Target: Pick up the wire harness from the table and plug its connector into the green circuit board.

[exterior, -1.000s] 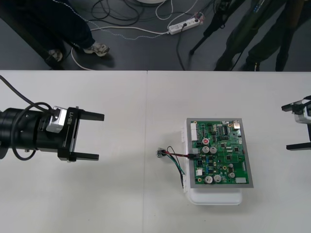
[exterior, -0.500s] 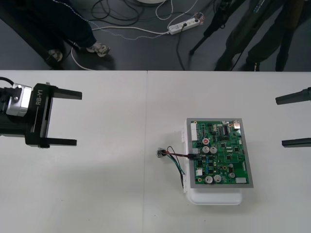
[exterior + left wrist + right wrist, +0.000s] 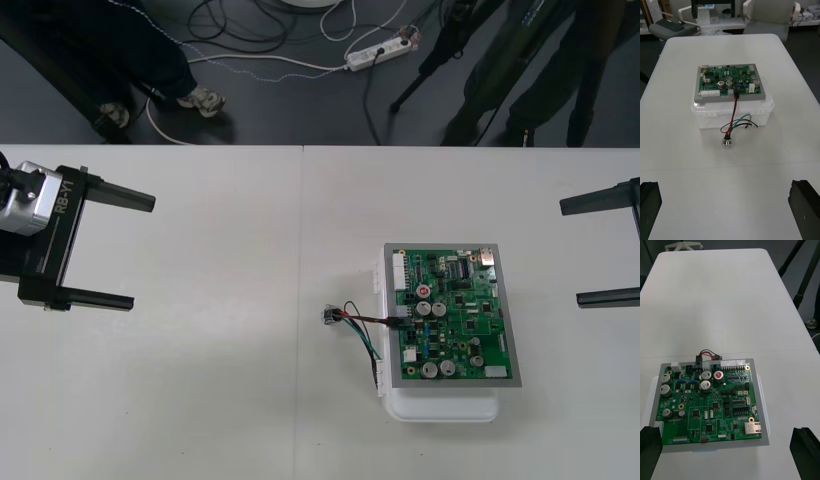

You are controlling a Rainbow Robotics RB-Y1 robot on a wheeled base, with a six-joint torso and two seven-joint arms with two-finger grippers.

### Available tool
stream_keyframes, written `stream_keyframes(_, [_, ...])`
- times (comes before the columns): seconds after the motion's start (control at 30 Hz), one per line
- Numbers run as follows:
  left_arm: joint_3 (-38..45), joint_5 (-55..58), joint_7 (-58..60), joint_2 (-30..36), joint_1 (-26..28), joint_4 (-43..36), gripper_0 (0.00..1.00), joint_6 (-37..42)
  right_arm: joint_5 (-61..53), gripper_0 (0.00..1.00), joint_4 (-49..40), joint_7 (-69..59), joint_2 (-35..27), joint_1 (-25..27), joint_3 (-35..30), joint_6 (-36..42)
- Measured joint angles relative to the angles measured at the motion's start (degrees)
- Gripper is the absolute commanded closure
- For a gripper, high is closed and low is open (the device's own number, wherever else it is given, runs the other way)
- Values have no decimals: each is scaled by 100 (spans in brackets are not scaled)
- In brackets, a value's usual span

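My left pincer point(image 3: 144, 250) and right pincer point(image 3: 569, 253) hang released, well apart. Between them, nearer the right, the harness point(image 3: 358, 322) is plugged into the board point(image 3: 455, 310), and its socket point(image 3: 329, 315) lies on the surface point(image 3: 230, 400).

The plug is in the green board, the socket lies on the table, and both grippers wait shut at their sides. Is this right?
Not quite. The front view shows the left gripper and the right gripper open, not shut; the rest holds.
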Motion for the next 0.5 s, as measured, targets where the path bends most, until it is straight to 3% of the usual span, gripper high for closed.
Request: stream_keyframes(0.5, [-34,-505,1,0,0,-121,0,-19,-593,0,-414,-3,3,370,0,46])
